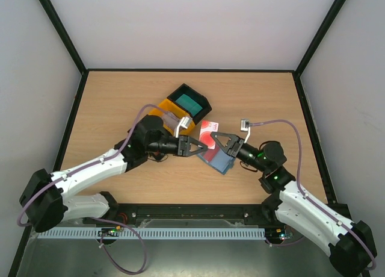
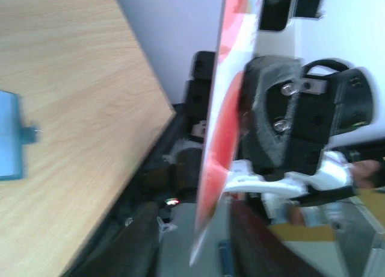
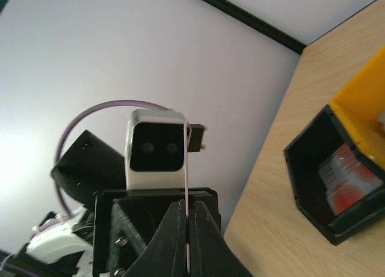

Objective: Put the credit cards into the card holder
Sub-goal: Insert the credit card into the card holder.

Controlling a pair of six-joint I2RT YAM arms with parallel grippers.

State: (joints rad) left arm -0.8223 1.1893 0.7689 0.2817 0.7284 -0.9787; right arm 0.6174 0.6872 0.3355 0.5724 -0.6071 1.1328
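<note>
A pale wooden table (image 1: 120, 102) sits boxed in by plain white walls (image 1: 192, 24), with black framing along the corners. In the middle of it the two arms meet nose to nose. The right gripper (image 3: 187, 209) is pinched tight on a white-and-red credit card (image 1: 209, 131), held flat off the wood. The left gripper (image 1: 198, 146) reaches to the same card; from here I can't tell whether its jaws are closed or parted. The slate-blue card holder (image 1: 220, 162) lies flat on the table just beneath them. Behind stand a black tray (image 1: 175, 91) and a yellow tray (image 1: 161, 108).
</note>
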